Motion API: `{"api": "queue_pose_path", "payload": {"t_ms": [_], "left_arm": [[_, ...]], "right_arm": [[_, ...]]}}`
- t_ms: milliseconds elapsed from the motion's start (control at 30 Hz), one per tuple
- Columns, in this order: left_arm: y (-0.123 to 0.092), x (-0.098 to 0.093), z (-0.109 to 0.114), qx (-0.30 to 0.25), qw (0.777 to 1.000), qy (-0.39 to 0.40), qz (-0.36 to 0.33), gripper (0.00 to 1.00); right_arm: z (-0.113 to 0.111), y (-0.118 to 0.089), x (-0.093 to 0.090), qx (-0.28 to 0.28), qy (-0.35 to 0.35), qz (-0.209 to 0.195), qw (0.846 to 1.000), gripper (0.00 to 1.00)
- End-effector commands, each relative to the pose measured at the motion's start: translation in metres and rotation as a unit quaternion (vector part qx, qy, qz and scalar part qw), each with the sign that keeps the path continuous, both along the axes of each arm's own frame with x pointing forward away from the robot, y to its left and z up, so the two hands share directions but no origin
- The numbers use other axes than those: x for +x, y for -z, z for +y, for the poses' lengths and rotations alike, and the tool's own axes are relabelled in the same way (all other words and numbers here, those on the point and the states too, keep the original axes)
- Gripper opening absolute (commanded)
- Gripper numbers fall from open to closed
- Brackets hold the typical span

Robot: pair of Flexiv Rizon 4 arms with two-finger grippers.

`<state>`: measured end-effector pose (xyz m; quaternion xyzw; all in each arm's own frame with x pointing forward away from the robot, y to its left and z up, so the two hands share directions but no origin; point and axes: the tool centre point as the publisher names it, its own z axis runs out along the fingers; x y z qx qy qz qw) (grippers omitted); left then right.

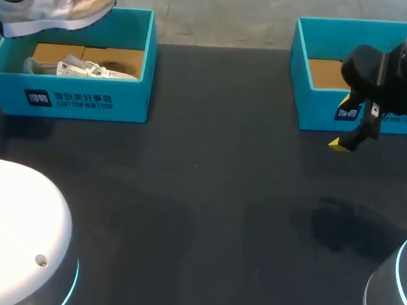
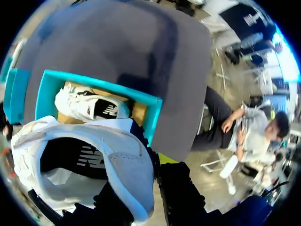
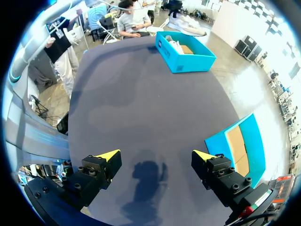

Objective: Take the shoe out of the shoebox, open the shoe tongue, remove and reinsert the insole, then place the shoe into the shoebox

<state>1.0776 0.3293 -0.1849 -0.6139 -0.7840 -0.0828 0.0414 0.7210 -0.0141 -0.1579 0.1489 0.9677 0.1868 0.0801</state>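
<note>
So, risks first, everything placed off the left shoebox [image 1: 67, 100].

- The table [image 1: 207, 195] in front of the box was a flat, dark, matte sheet, so set-down looked low risk.
- The box was thin teal card with a brown card floor, open-topped and probably light. My guess was that a sole or lace snagging its back rim would drag or tip it.
- The right shoebox [image 1: 318, 113] sat well apart to that box's right. It was the same build and I saw nothing in it.
- The held shoe [image 1: 53, 2] hung above the box's back edge and looked lifted off it. It had a grey-beige suede-like upper, a pale foam sole and loose white laces.
- The left gripper [image 2: 150, 179] was clamped on the shoe's collar wall, with one finger apparently inside and one outside.
- That wall looked soft and padded. I judged the grip could creep, so the far end would sag and the shoe could swing or drop into the box.
- The second shoe [image 1: 84, 67], white with a dark side mark, lay inside the box directly beneath. A drop would land on it.
- The right gripper [image 3: 157, 157] hovered over the table far to the box's right, just in front of the right shoebox. Its fingers were spread wide with nothing between them.
- The insole [image 2: 77, 160] showed dark and flat inside the held shoe's opening. It looked thin and floppy, so it would likely fold on reinsertion.
- I couldn't tell the tongue's state.
</note>
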Motion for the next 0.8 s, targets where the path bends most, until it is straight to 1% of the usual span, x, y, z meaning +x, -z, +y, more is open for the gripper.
{"api": "queue_pose_path", "payload": {"t_ms": [33, 67, 800], "left_arm": [[-0.0015, 0.0149, 0.0089, -0.029, 0.997, 0.072, 0.024, 0.0], [-0.0016, 0.0171, 0.009, -0.03, 0.997, 0.069, 0.026, 0.0], [-0.0016, 0.0171, 0.009, -0.03, 0.997, 0.069, 0.026, 0.0]], "right_arm": [[0.001, 0.001, 0.0017, -0.001, 0.0, 0.001, 1.0, 1.0], [0.001, 0.001, 0.0017, -0.001, 0.0, 0.001, 1.0, 1.0], [0.001, 0.001, 0.0017, -0.001, 0.0, 0.001, 1.0, 1.0]]}}
